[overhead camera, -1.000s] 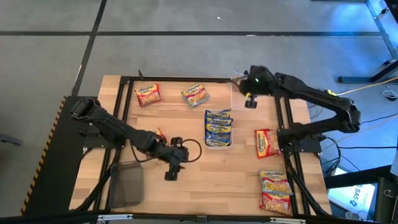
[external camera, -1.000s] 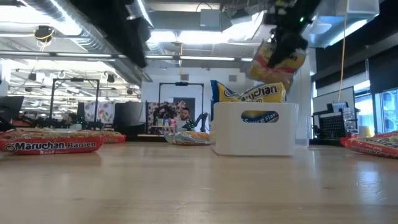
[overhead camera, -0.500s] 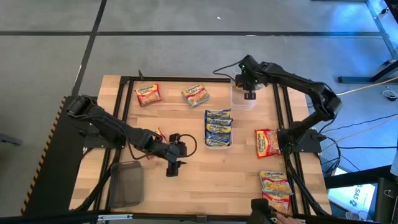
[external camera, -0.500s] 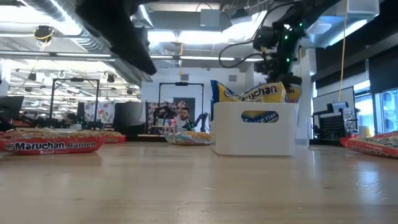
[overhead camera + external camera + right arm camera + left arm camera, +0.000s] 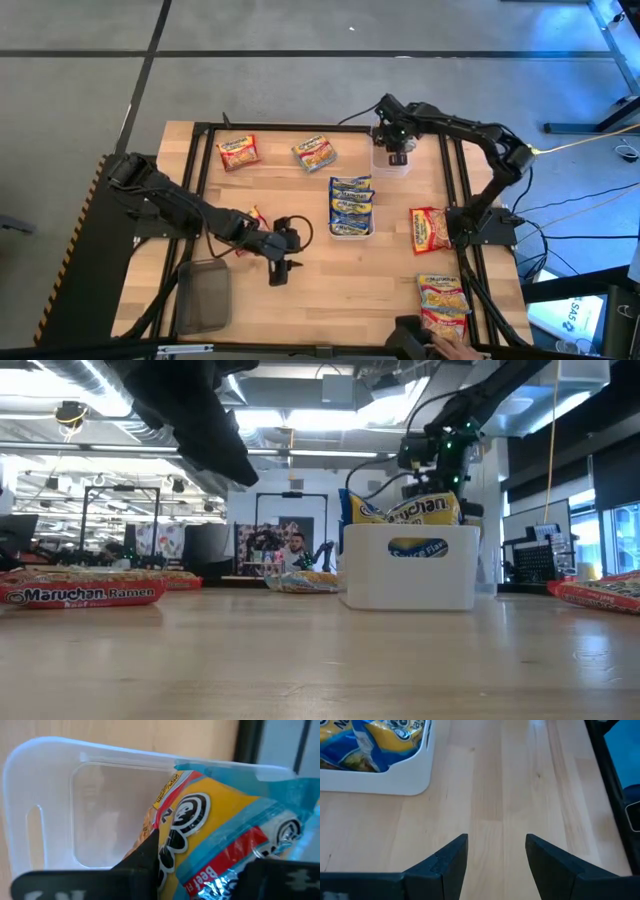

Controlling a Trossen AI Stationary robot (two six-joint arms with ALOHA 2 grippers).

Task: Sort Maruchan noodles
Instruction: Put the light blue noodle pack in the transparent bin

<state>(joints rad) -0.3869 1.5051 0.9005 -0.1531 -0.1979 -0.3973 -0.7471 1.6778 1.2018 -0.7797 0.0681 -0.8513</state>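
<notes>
right gripper (image 5: pixel 397 152) | has come down from above into clear tub (image 5: pixel 60 795) | clamped on yellow-and-blue packet (image 5: pixel 225 835) | release looks next | left gripper (image 5: pixel 496 851) apart, idle mid-table

A red-bordered packet (image 5: pixel 82 594) lying at the table's left edge in the low view is showing "Maruchan Ramen" in white letters. The blue packet (image 5: pixel 405 510) standing up out of the white tray (image 5: pixel 410 565) is reading "Maruchan". In the right wrist view, the packet (image 5: pixel 220 840) over the clear tub (image 5: pixel 60 805) is showing "Beef Fl…" on a red band. Other print is staying illegible.
</notes>
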